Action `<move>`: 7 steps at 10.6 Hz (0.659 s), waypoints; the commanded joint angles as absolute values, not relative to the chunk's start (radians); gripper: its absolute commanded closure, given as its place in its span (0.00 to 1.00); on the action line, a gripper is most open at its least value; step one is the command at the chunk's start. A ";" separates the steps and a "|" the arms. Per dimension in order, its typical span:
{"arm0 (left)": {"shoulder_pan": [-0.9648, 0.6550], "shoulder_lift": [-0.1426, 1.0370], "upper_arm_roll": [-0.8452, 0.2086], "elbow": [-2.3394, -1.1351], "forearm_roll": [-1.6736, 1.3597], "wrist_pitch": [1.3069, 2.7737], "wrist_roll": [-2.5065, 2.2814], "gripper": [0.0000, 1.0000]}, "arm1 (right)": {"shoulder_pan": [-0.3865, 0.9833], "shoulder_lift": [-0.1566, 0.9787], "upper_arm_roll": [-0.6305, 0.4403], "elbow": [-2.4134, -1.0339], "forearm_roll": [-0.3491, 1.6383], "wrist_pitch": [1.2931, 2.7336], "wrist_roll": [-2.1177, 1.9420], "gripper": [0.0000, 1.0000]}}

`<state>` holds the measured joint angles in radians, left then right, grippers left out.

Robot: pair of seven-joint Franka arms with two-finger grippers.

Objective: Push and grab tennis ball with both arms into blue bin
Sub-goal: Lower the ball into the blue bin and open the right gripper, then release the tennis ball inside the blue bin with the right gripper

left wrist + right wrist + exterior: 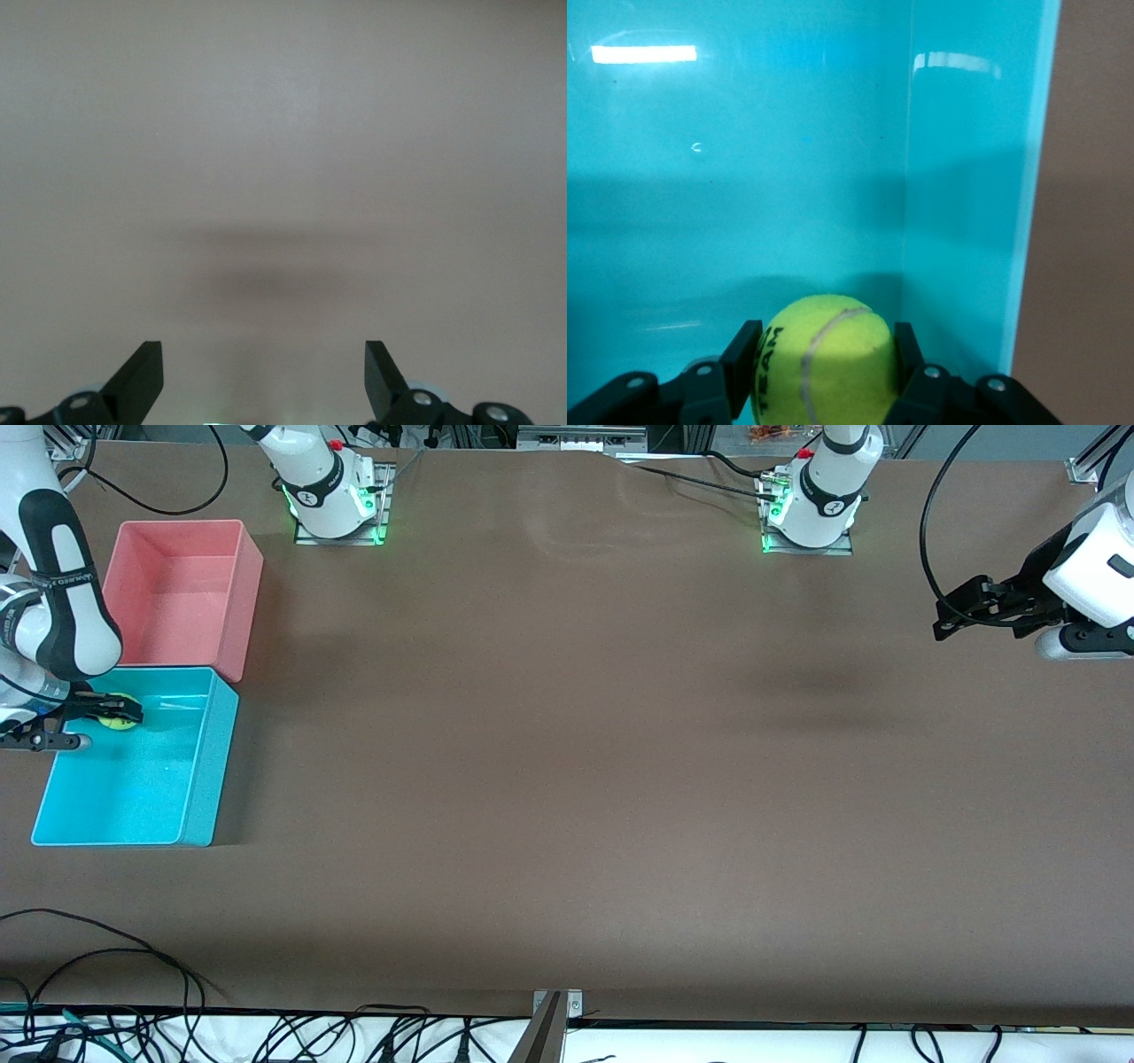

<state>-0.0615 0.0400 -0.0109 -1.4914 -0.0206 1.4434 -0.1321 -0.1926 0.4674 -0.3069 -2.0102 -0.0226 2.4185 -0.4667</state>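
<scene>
One tennis ball (827, 359) sits clamped in the right claw (824, 372) over one blue bin (199, 779); one pink bin (239, 593) stands beside it. The left claw (264, 381) hangs wide over the worktop (567, 779).

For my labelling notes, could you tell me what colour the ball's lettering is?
Dark, nearly black, on the yellow-green tennis ball; the right wrist view shows it best.

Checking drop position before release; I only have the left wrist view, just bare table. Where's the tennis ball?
Observer: The small fuzzy yellow-green tennis ball is clamped between the fingers of the right tool.
Operator: Over the bin?
Observer: Yes, it hangs inside the bright cyan-blue rectangular plastic bin, close to one corner.
Operator: Other bin in the way?
Observer: No. The pink-red plastic bin sits beside the blue one, farther from the front camera.
Operator: My arm?
Observer: The left tool waits open over the table's left-arm end.
</scene>
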 commanded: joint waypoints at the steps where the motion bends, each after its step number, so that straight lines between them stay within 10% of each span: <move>1: -0.057 0.051 -0.006 -1.465 -0.038 1.420 -0.140 0.00 | -0.198 0.454 -0.279 -2.031 0.017 2.436 -0.460 1.00; 7: -0.057 0.051 -0.006 -1.465 -0.038 1.420 -0.140 0.00 | -0.193 0.468 -0.279 -2.049 0.017 2.462 -0.460 1.00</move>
<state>-0.0585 0.0405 -0.0086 -1.4914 -0.0206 1.4411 -0.1321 -0.1917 0.4791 -0.2832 -2.0219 0.0002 2.4340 -0.4638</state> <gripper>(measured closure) 0.000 0.348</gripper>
